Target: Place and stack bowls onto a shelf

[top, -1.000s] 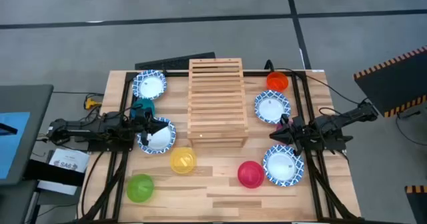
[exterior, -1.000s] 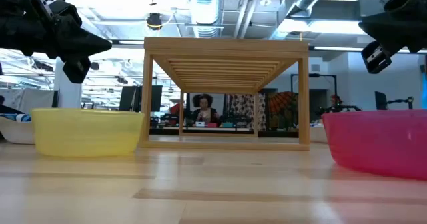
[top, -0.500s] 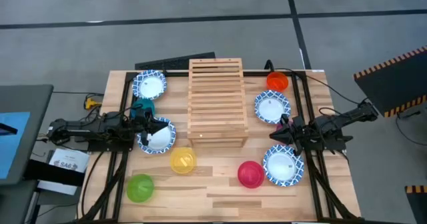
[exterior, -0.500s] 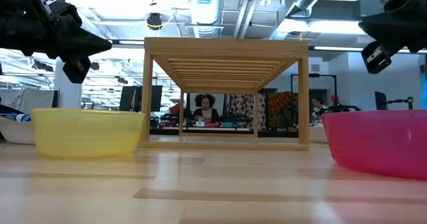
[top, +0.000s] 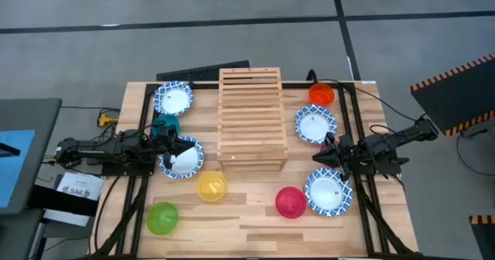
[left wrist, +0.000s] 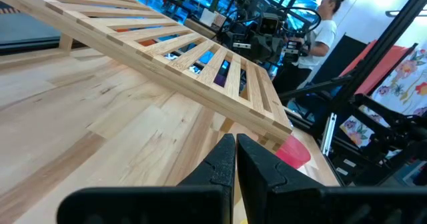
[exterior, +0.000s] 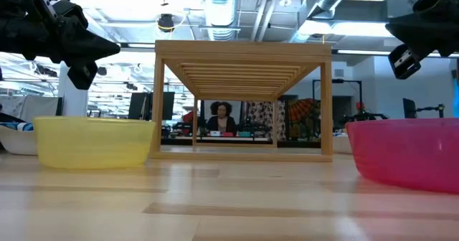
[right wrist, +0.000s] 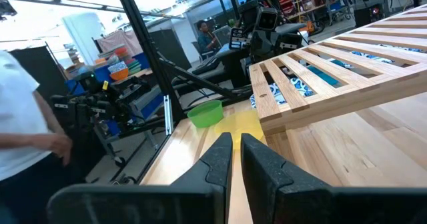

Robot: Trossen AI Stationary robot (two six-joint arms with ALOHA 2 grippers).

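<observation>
A: From above you see the whole surface [top: 255,221]. The shelf [top: 250,118] stands in the middle with nothing on it. Four white bowls with blue rims sit around it: one at the far left [top: 172,99], one at the near left [top: 182,158], one at the far right [top: 315,124], one at the near right [top: 328,192].

B: And the low view?

A: There you only see the yellow bowl [exterior: 93,140] and the pink bowl [exterior: 405,152] up close, with the shelf [exterior: 243,99] behind them. You also see a person [exterior: 222,117] sitting far back in the room.

B: Where are your grippers?

A: Your left gripper [top: 172,145] is over the near left white bowl. Its fingers [left wrist: 223,161] are pressed together and hold nothing. Your right gripper [top: 319,156] is between the two right white bowls, pinched almost closed and empty too.

B: Did anything move?

A: No. Both arms and all the bowls are just where they were a second ago.

B: Is anything inside the bowls?

A: No. The green bowl [top: 162,217], orange bowl [top: 321,94] and teal bowl [top: 164,124] each sit alone on the surface.
</observation>
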